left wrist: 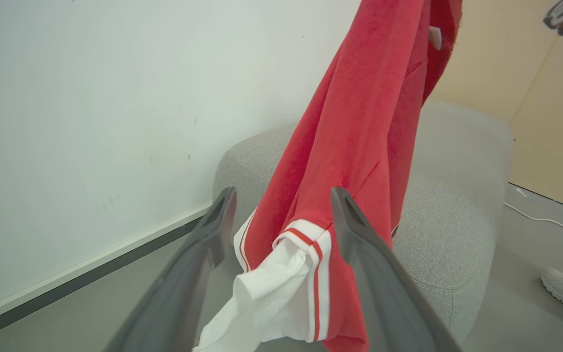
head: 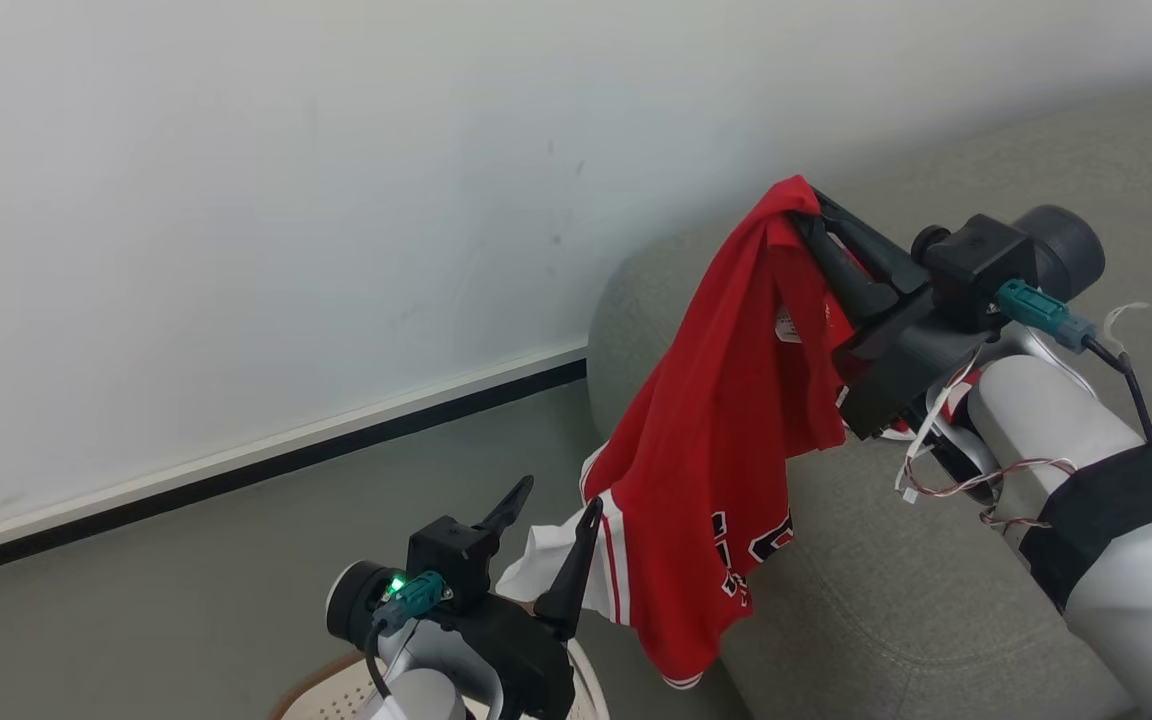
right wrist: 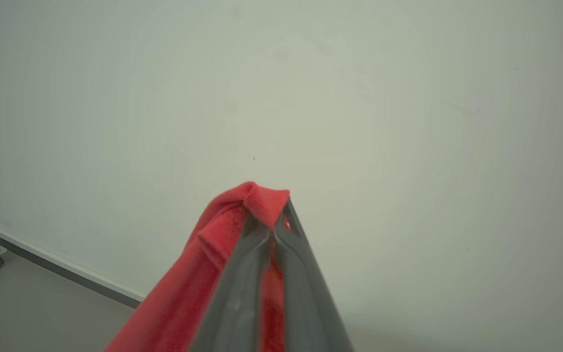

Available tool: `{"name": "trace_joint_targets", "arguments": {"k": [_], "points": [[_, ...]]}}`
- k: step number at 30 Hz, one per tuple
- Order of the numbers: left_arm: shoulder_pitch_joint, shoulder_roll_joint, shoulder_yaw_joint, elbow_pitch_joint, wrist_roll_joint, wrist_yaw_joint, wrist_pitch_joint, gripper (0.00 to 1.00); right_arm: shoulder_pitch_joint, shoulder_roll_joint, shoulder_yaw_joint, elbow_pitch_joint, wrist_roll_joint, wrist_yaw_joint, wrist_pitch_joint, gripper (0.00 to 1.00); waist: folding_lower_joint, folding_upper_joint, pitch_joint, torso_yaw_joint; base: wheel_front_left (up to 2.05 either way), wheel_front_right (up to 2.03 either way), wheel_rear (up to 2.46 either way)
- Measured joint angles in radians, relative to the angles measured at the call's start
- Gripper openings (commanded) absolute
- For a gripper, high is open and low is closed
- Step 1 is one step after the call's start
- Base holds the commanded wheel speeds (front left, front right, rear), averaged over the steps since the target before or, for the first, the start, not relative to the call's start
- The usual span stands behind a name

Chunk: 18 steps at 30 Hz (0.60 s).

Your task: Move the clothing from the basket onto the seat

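Observation:
A red jersey (head: 726, 420) with white trim and navy lettering hangs in the air beside the grey seat (head: 936, 560). My right gripper (head: 804, 212) is shut on the jersey's top fold, seen pinched between its fingers (right wrist: 262, 234) in the right wrist view. Lower down, my left gripper (head: 556, 505) stands open, its fingers on either side of the jersey's white sleeve (left wrist: 281, 288), apart from the cloth. A sliver of the cream basket (head: 336, 695) with its brown rim shows at the bottom edge, under my left arm.
A pale wall (head: 286, 200) with a dark skirting strip runs behind. Grey floor (head: 186, 600) lies left of the seat. In the left wrist view a person's white shoe (left wrist: 562, 286) and a white cable (left wrist: 540, 218) lie on the floor right of the seat.

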Motion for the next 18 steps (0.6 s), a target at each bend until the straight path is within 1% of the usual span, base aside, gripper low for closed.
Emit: {"name": "trace_joint_targets", "arguments": {"k": [5, 9, 14, 16, 18], "points": [[0.002, -0.004, -0.007, -0.022, 0.000, 0.002, -0.007, 1.00, -0.023, -0.001, 0.000, -0.020, 0.000, 0.000, 0.000, 0.00, 0.0000, 0.0000, 0.004, -0.056, 0.00, 0.00, 0.00], [0.000, -0.012, -0.031, -0.035, 0.006, 0.002, -0.008, 1.00, -0.041, -0.027, -0.020, -0.011, 0.010, 0.000, 0.003, 0.00, 0.0000, 0.0000, 0.021, -0.077, 0.00, 0.00, 0.00], [-0.005, -0.011, -0.043, -0.062, 0.021, 0.010, -0.009, 1.00, -0.106, -0.039, -0.061, 0.017, 0.061, 0.000, 0.025, 0.00, 0.0000, 0.0000, 0.053, -0.067, 0.00, 0.00, 0.00], [-0.006, -0.012, -0.050, -0.079, 0.030, 0.011, -0.009, 1.00, -0.159, -0.058, -0.071, 0.027, 0.061, 0.001, 0.041, 0.00, 0.0000, 0.0000, 0.068, -0.058, 0.00, 0.00, 0.00], [-0.008, -0.011, -0.053, -0.099, 0.038, 0.019, -0.016, 1.00, -0.229, -0.091, -0.097, 0.036, 0.061, 0.001, 0.055, 0.00, 0.0001, 0.0000, 0.085, -0.046, 0.00, 0.00, 0.00]]}}
